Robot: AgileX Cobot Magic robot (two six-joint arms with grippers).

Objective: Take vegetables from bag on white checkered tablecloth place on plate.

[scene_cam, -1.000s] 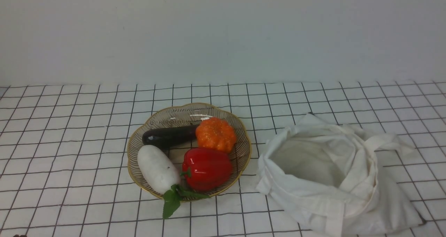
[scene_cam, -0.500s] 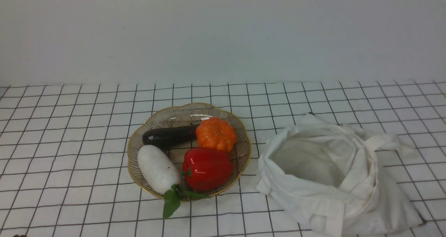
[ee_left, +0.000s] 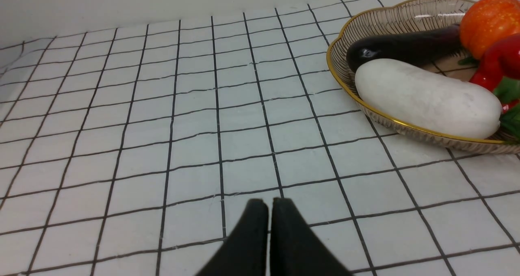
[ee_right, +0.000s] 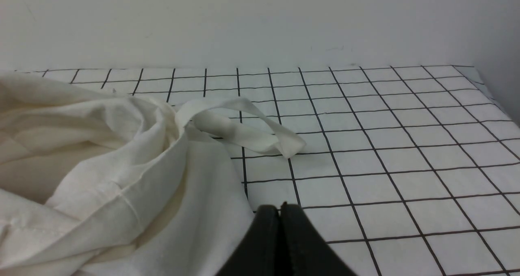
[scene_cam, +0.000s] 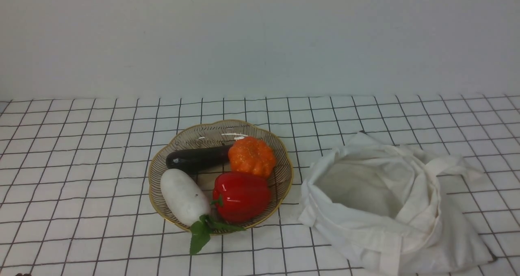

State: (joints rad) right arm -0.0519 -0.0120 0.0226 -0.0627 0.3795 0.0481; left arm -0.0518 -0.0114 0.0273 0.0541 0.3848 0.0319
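Nothing moved, eggplant (scene_cam: 198, 158) on plate (scene_cam: 284, 182) (bag (scene_cam: 378, 211) gaping)

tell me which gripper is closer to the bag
Right. The right gripper sits shut right beside the bag, at its cloth edge. The left gripper, also shut, is over bare tablecloth beyond the plate.

Even, bright, diffuse light; soft shadows only; glare streaks the plate (scene_cam: 227, 134) rim (sharp throughout, no blur visible).

Plain pale wall (scene_cam: 260, 36) behind the table, soft even light
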